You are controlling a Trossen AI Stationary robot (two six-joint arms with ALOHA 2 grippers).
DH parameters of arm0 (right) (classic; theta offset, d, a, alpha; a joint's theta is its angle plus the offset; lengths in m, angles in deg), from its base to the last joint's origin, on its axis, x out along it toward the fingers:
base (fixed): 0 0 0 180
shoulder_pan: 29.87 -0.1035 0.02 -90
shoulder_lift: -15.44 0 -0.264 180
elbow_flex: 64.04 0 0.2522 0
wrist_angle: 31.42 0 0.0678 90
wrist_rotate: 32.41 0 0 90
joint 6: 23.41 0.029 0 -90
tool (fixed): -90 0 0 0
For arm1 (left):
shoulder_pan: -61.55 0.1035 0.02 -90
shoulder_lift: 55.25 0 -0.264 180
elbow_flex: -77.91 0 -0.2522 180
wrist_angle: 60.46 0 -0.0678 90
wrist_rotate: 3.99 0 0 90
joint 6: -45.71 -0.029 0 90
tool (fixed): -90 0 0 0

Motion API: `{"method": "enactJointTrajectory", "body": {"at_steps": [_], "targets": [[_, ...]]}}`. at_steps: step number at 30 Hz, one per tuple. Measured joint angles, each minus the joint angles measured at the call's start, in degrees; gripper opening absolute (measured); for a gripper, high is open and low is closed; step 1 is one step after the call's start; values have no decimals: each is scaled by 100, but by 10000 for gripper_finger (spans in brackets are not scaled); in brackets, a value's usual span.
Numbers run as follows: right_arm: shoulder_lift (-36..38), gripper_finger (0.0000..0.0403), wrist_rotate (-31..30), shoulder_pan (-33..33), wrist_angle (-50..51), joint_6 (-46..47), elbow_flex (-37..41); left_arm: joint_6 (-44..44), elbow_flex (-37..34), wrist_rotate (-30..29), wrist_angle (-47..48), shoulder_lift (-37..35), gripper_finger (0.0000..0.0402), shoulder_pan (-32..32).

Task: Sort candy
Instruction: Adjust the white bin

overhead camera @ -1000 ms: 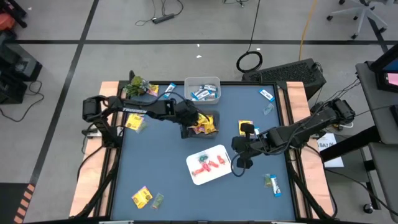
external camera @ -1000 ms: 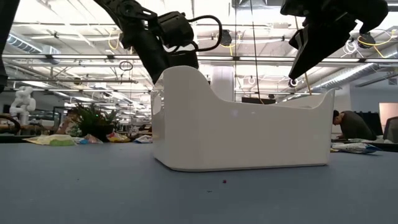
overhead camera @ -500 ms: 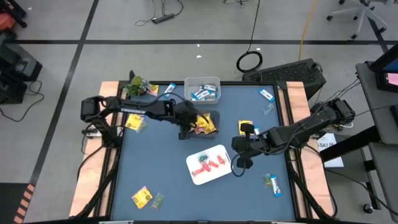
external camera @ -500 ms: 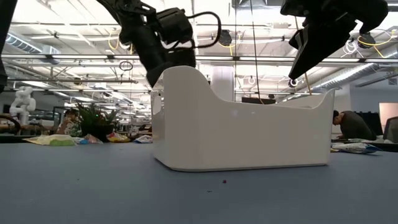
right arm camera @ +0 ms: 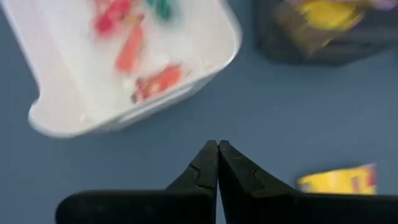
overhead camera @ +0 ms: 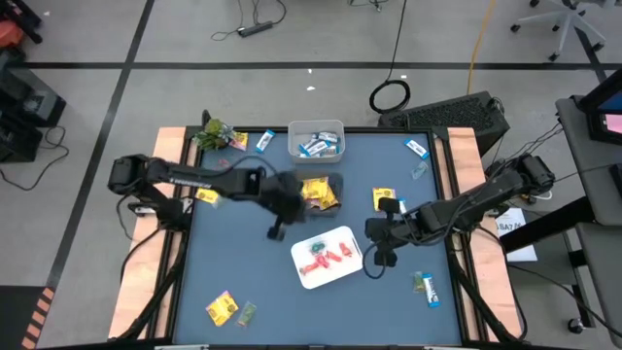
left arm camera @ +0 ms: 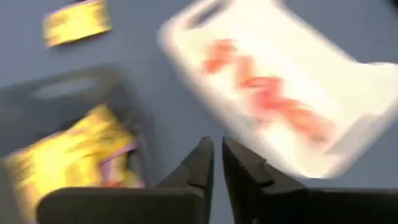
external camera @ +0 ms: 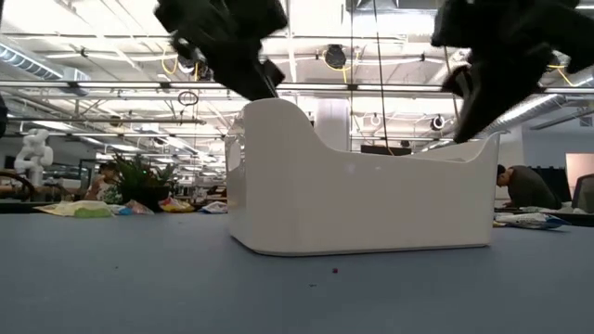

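Left gripper point(overhead camera: 277, 231) hangs over the blue bench point(overhead camera: 262, 282), just beside the dark bin point(overhead camera: 328, 181) of yellow packets point(overhead camera: 318, 192), its fingers point(left arm camera: 200, 163) nearly together with a thin gap and nothing between them. Right gripper point(overhead camera: 381, 256) sits off the edge of the white tray point(overhead camera: 303, 277), pressed fully closed, empty too. Red candies point(overhead camera: 326, 255) lie in that white tray. Blue-and-white bars point(overhead camera: 316, 146) fill the clear bin point(overhead camera: 317, 126) at the far edge. Loose candy is scattered about: a yellow packet point(overhead camera: 222, 307) near the front left, a blue-and-white bar point(overhead camera: 429, 289) front right, another point(overhead camera: 416, 149) far right.
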Motion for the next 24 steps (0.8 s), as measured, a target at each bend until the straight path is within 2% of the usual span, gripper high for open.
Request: {"method": "enactJointTrajectory", "body": {"at_steps": [3,8,11,17,21,24], "targets": [[0,0,267,-109,-113,178,202,79,-102,95,311,-103,10,-530],[-7,0,560,-201,-871,418,656,805,-614,93,510,-96,6,-1180],[-24,0,698,-192,-1371,488,929,1401,-1063,-5,-70,-96,6,-1459],[-171,0,840,-192,-2088,480,1106,2212,-1771,-978,-1700,-13,6,-1634],[-251,0,865,-194,-2346,447,1106,2370,-1848,-1542,-1877,-14,6,-1526],[-293,0,905,-194,-2459,491,1098,2375,-1848,-1717,-1835,-17,6,-1444]]}}
